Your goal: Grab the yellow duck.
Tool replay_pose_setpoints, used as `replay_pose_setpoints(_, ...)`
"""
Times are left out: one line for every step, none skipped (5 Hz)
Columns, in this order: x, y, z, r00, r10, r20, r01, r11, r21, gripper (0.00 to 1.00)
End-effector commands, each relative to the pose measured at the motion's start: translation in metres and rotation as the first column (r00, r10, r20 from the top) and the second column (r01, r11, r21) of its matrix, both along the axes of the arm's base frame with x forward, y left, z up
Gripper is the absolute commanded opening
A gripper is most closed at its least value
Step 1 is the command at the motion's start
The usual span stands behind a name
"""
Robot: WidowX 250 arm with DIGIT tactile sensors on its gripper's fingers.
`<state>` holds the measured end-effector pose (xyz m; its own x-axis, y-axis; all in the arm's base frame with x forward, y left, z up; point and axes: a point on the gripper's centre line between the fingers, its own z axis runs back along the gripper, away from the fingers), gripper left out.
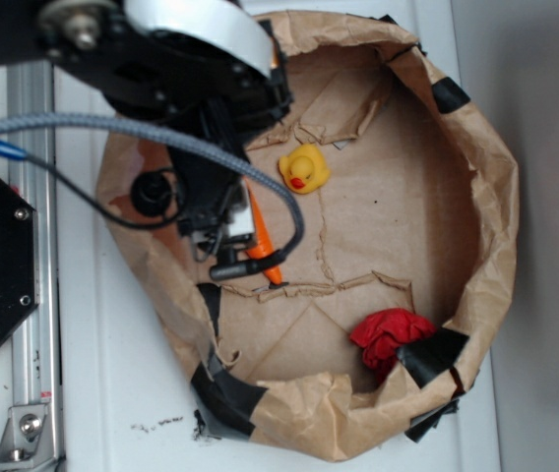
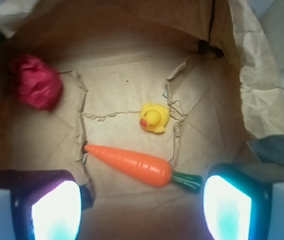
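Hovering open end effector [image 2: 142, 210]; yellow duck [image 2: 154, 117] beyond carrot [image 2: 132, 162], seemingly untouched.

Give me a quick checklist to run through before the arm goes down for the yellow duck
1. Yellow duck in view, unobstructed: ok.
2. Gripper open and empty: ok.
3. Gripper centred over duck: not ok; the toy carrot lies between the gripper and the duck.
4. Duck clear of carrot: ok, a gap shows.
5. Red cloth ball out of the way: ok.
6. Height above the paper floor: cannot tell.
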<state>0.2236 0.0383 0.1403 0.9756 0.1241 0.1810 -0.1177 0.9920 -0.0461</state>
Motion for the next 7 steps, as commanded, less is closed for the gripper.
replay_pose_setpoints(0.015, 0.013, -0.021, 1.0, 0.023, 0.001, -0.023, 1.0, -0.003, 1.0)
replay_pose_setpoints(0.026, 0.005, -0.036, 0.999, -0.046, -0.011, 0.046, 0.999, 0.001, 1.0)
replay_pose_setpoints(0.034, 0.006, -0.049, 0.992, -0.123, -0.02, 0.123, 0.992, 0.001, 1.0)
replay_pose_setpoints(0.039, 0.001, -0.067, 0.978, -0.207, -0.027, 0.204, 0.976, -0.072, 1.0)
replay_pose_setpoints(0.036, -0.012, -0.075, 0.96, -0.277, -0.036, 0.274, 0.959, -0.069, 1.0)
replay_pose_setpoints(0.038, -0.015, -0.075, 0.944, -0.33, -0.021, 0.328, 0.941, -0.078, 1.0)
replay_pose_setpoints(0.043, -0.016, -0.071, 0.944, -0.33, -0.008, 0.328, 0.94, -0.095, 1.0)
